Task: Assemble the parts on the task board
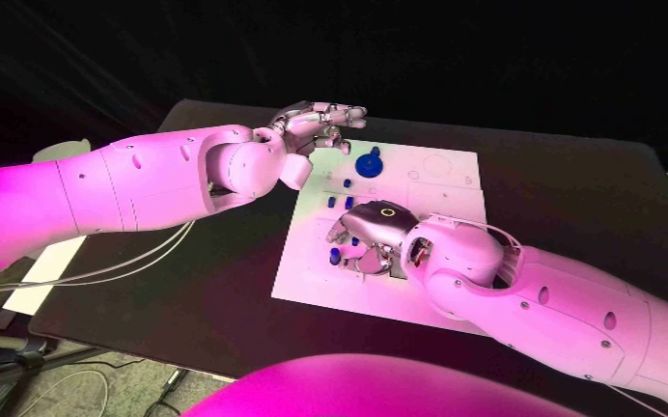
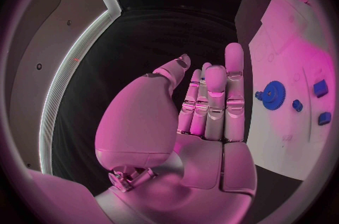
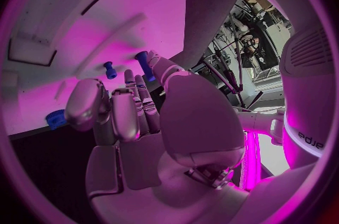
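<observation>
right silver hand [image 1: 365, 236] is opening its fingers above small blue plastic parts [image 1: 339, 256] at the white task board's [image 1: 440, 195] near edge, grasp impossible to tell | left silver hand [image 2: 205, 105] is hovering spread, holding nothing, beside the blue round gear [image 1: 368, 162] | risk: curled fingers knocking neighbouring parts loose

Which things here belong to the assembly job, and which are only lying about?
Job:
- white task board plate
- blue gear-shaped part
- small blue peg parts
- left robot hand
- right robot hand

Lying about:
- black table
- white cables
</observation>
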